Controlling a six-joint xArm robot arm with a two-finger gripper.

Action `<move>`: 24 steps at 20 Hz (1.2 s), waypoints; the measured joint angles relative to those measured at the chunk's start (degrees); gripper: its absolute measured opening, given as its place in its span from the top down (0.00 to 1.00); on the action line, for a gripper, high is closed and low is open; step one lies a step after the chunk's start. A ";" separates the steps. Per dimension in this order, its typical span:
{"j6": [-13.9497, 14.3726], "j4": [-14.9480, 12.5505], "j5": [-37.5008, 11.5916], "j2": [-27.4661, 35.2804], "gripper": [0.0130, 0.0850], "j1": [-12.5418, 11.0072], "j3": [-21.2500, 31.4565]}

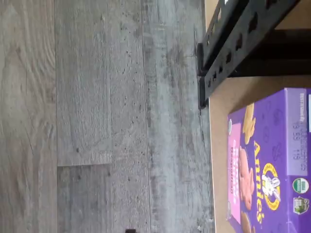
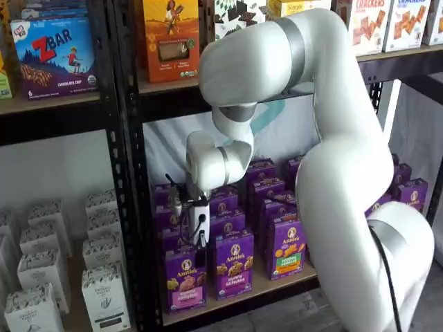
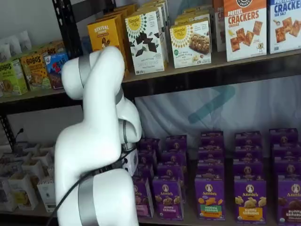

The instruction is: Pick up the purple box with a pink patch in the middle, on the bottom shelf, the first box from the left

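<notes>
The purple box [image 2: 185,278] stands upright at the left end of the front row on the bottom shelf [image 2: 277,285], with the Annie's rabbit logo above its pink patch. The wrist view shows its front and top [image 1: 265,165] on the tan board [image 1: 219,126]. In a shelf view it is mostly hidden behind the arm [image 3: 143,197]. My gripper [image 2: 201,260] hangs from its white body [image 2: 199,216] just in front of the box's upper right. Its black fingers show as one dark shape, with no gap to be seen.
More purple Annie's boxes [image 2: 234,265] fill the shelf to the right and behind, one with a green-and-orange patch [image 2: 287,249]. A black perforated upright [image 2: 129,207] stands just left of the box. White boxes [image 2: 104,290] sit in the neighbouring bay. Grey plank floor [image 1: 97,116] lies below.
</notes>
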 joint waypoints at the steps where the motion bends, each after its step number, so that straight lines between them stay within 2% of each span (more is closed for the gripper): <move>1: -0.63 0.63 0.67 0.18 0.00 -0.05 -0.51; 3: -1.71 1.66 2.28 1.02 0.00 -0.39 -2.43; 7: -2.08 1.86 3.07 2.21 0.00 -0.69 -4.65; 11: -1.81 1.46 1.75 3.05 0.00 -0.72 -5.33; 16: -3.22 2.61 0.33 4.74 0.00 -1.08 -6.77; 20: -2.43 1.14 0.01 6.40 0.00 -1.61 -8.32; 24: -2.83 1.03 -0.10 8.04 0.00 -2.07 -9.86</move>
